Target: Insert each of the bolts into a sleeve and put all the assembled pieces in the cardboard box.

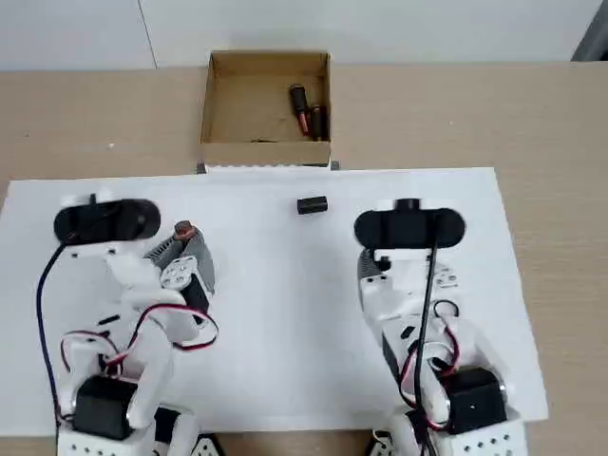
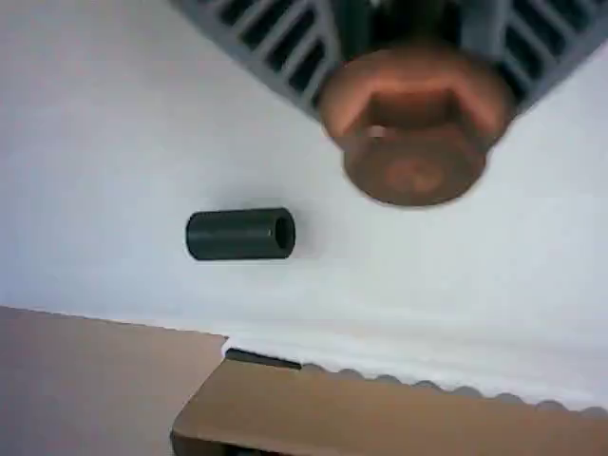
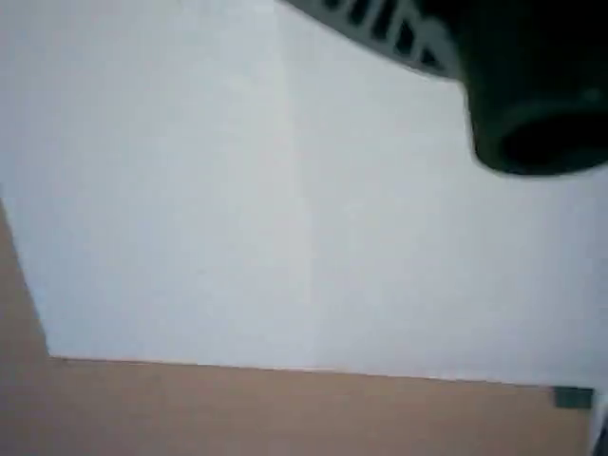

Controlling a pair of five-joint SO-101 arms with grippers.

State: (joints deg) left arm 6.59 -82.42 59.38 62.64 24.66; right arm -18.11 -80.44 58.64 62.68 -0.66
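the left gripper [image 1: 183, 243], left of centre in the high view, is pinched on a copper bolt [image 2: 413, 128]. the right gripper [image 3: 484, 52] looks closed around a gripped sleeve [image 3: 537, 104] at the upper right of its wrist view, though the far finger is hidden there. a loose sleeve [image 1: 312, 204] lies on its side on the white paper [image 1: 285, 323], just below the cardboard box [image 1: 204, 104] at top centre. the box already holds assembled pieces [image 1: 306, 109] in its right half.

the step in hand, as i judge it, is mating bolt and gripped sleeve in the air between the arms. doing it well calls for lining the bolt's shank up with the sleeve's bore before closing the gap, then pushing slowly along that one axis — any tilt would likely jam the tip on the rim or twist a part out of its grip. the shank itself is hidden, so its angle cannot be read.

the left wrist view gives the bolt's hexagonal head close up and the open end of the loose sleeve, with the box edge at the bottom. the right wrist view gives the gripped sleeve, which in the high view sits under that arm's black camera mount [image 1: 408, 228]. the high view adds the box's contents.
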